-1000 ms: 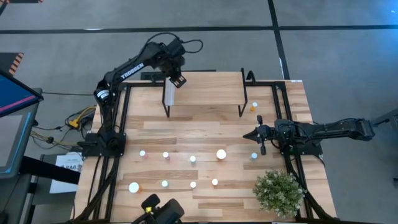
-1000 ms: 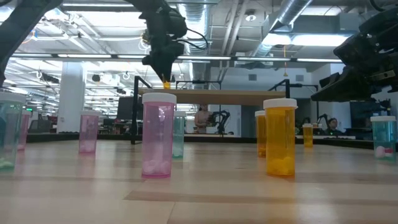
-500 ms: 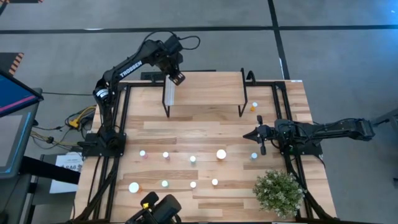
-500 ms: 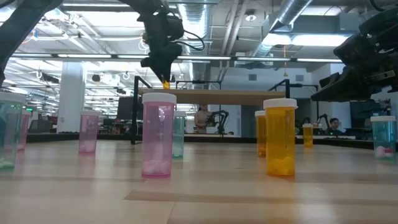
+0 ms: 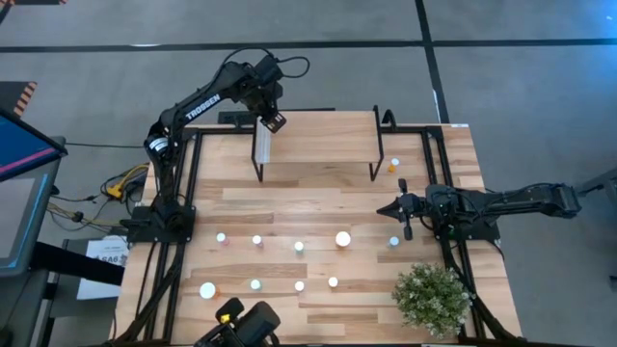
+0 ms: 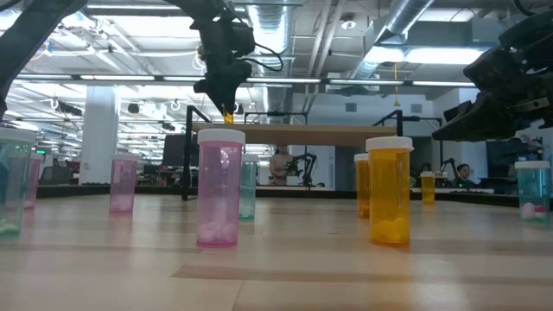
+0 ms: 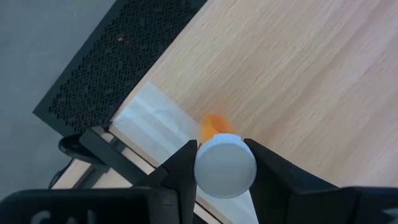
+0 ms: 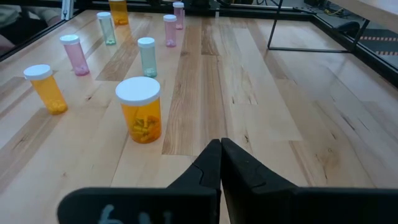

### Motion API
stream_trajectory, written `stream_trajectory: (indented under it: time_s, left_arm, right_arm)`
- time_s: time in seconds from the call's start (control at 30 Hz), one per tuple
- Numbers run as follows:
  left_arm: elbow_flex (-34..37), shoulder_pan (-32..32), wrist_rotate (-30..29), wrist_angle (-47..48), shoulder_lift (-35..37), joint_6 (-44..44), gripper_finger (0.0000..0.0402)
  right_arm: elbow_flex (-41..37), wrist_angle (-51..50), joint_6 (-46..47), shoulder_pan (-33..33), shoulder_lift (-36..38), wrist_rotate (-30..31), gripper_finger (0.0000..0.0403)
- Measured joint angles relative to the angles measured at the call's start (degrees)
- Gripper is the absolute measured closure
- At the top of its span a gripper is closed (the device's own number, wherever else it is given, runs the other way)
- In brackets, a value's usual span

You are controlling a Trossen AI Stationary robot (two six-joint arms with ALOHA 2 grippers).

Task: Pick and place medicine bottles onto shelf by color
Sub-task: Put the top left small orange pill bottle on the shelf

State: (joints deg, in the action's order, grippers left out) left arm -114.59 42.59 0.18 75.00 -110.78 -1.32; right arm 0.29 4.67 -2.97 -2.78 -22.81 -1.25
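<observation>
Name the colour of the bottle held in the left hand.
Orange bottle with a white cap, clearest in the left wrist view.

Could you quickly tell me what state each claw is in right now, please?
Left claw: closed on an orange medicine bottle, above the shelf.
Right claw: shut, holding nothing, low over the table.

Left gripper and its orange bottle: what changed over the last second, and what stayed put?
The left gripper, shut on the orange bottle, shifted slightly toward the shelf's far edge above the white strip early in that second, then held. Nothing was taken or let go. The right gripper stayed shut and parked at the table's right; the bottles on the table did not move.
</observation>
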Motion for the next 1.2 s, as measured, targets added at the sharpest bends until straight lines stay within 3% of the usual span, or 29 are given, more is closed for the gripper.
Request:
stream_trajectory:
  time_s: [0.27, 1.2]
  left_arm:
    - [0.0, 0.0, -0.5, 0.1, 0.0, 0.5, 0.0279]
    - [0.5, -0.7, -1.4, -1.4, -0.7, 1.2, 0.0278]
  right_arm:
    - [0.0, 0.0, 0.0, 0.0, 0.0, 0.0, 0.0370]
    - [0.0, 0.0, 0.0, 0.0, 0.0, 0.0, 0.0370]
